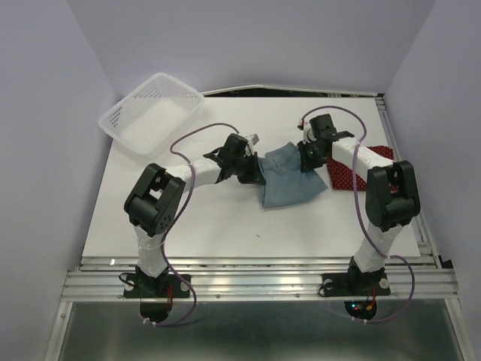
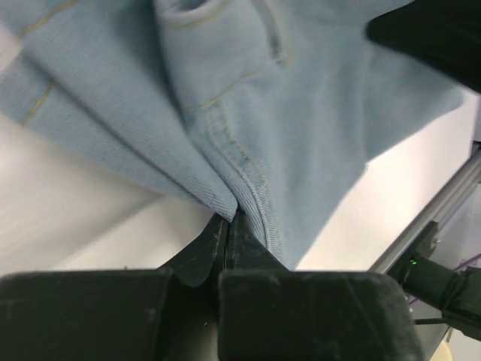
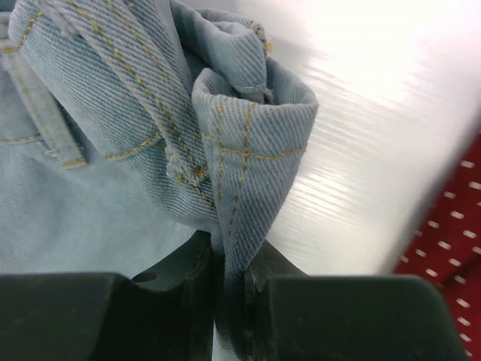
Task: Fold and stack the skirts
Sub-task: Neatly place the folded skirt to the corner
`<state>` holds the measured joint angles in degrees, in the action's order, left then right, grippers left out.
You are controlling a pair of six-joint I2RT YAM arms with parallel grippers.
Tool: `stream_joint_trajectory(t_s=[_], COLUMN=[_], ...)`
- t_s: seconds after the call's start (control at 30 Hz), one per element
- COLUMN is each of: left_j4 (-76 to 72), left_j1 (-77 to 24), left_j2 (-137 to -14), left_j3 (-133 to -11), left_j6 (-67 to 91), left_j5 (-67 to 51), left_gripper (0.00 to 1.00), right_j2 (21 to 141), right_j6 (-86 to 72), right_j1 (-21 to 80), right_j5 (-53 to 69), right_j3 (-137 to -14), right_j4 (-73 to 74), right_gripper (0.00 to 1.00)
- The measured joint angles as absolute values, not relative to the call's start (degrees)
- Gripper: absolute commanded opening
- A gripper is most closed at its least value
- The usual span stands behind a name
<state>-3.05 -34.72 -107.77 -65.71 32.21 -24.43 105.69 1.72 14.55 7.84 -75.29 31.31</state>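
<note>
The light blue denim skirt [image 1: 291, 180] hangs between my two grippers over the middle of the white table [image 1: 210, 226]. My left gripper [image 1: 254, 171] is shut on its left edge; in the left wrist view the denim skirt [image 2: 301, 113] is pinched at a seam between the closed fingers [image 2: 248, 248]. My right gripper [image 1: 310, 156] is shut on the skirt's right edge; in the right wrist view a rolled fold of the denim skirt [image 3: 240, 135] runs down between the fingers [image 3: 293, 271]. The dark red dotted skirt [image 1: 353, 173] lies flat at the right, also in the right wrist view [image 3: 451, 241].
A white mesh basket [image 1: 152, 113] stands at the table's back left corner. A metal rail [image 1: 255, 282] runs along the near edge by the arm bases. Walls enclose the left, back and right sides.
</note>
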Motion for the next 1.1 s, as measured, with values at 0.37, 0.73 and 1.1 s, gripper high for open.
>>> stream_joint_trajectory(t_s=[0.37, 0.73, 1.1], left_j4=[-2.2, -5.8, -11.6], left_j1=[-42.2, -47.4, -50.2], left_j2=[-120.8, -139.6, -149.3], left_j3=[-95.0, -120.1, -126.2], left_j6=[30.3, 27.2, 25.9], left_j5=[-25.8, -28.6, -29.8], left_gripper=[0.00, 0.00, 0.00], right_j2=[100.2, 103.2, 108.0], right_j6=[8.2, 14.5, 17.8], right_j1=[-0.4, -16.2, -22.6], right_j5=[3.3, 3.9, 4.4], right_j3=[-83.0, -95.0, -96.3], right_j4=[36.2, 42.7, 46.1], right_gripper=[0.01, 0.01, 0.01])
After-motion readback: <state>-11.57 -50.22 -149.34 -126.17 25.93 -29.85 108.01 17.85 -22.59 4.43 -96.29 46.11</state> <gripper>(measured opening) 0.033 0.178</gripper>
